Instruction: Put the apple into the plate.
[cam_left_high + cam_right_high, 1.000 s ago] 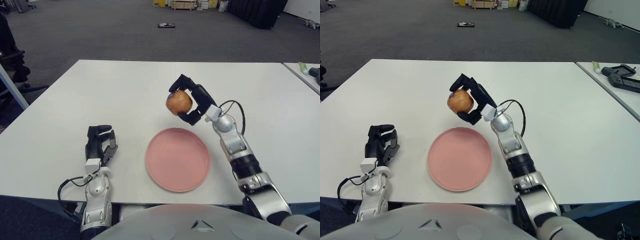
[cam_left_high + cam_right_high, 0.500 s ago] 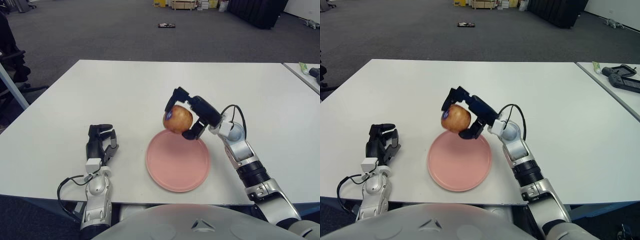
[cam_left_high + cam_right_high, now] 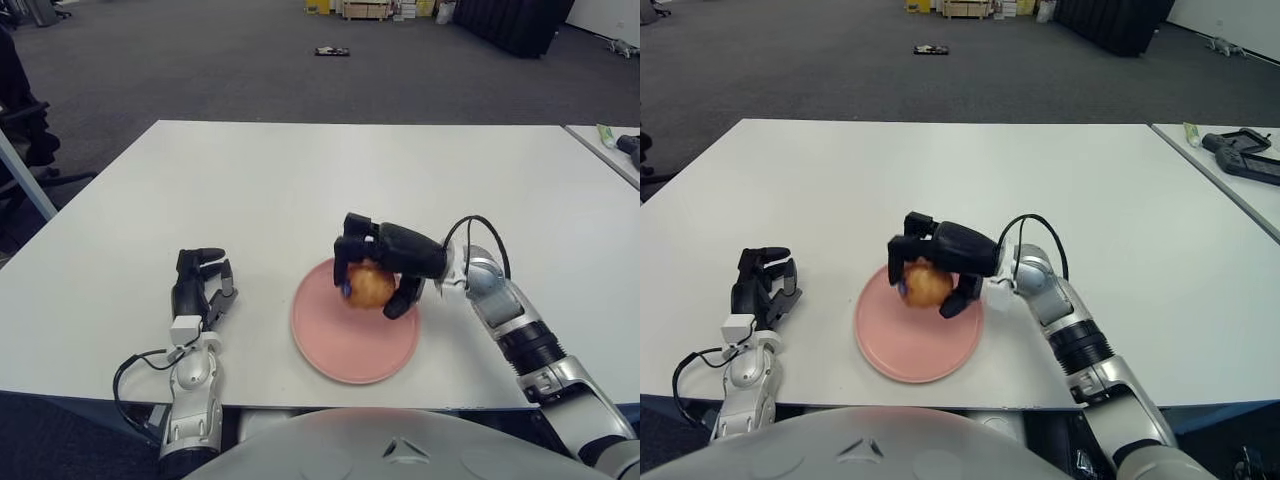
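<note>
Apple top hidden under right hand fingers.

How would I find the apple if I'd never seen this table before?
Look at the big white table and find the round pink plate near its front edge. Just over the plate's far side, the right robot hand has its black fingers wrapped around the apple. It's the only small round yellow-red thing there; the left robot hand, left of the plate, holds nothing.

Plate sits near the front edge of the table, about in the middle. The apple is over the plate's back half with the right hand wrapped around it from the right. Left hand is off to the plate's left.
</note>
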